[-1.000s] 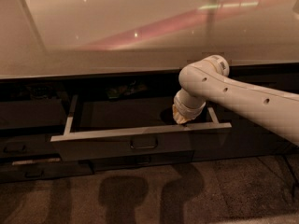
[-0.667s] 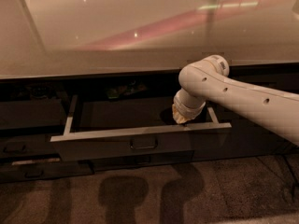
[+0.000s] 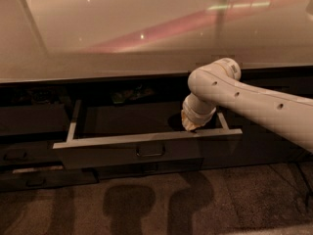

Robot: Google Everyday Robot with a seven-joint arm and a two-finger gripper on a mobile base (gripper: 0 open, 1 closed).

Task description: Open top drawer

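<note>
The top drawer [image 3: 122, 153] stands pulled out from under the counter, its pale metal rim [image 3: 146, 138] and dark inside showing. Its small rectangular pull handle [image 3: 150, 151] sits at the middle of the dark front. My white arm [image 3: 244, 99] reaches in from the right and bends down. The gripper [image 3: 191, 125] hangs just behind the drawer's front rim, right of the handle, its tip dipping into the drawer.
A wide glossy countertop [image 3: 146, 28] overhangs the drawers. Narrower dark drawer fronts [image 3: 24, 155] sit at the left, one lower front [image 3: 39, 177] slightly out. Some small items [image 3: 127, 96] lie in the dark recess behind the drawer. Carpeted floor [image 3: 146, 204] lies below.
</note>
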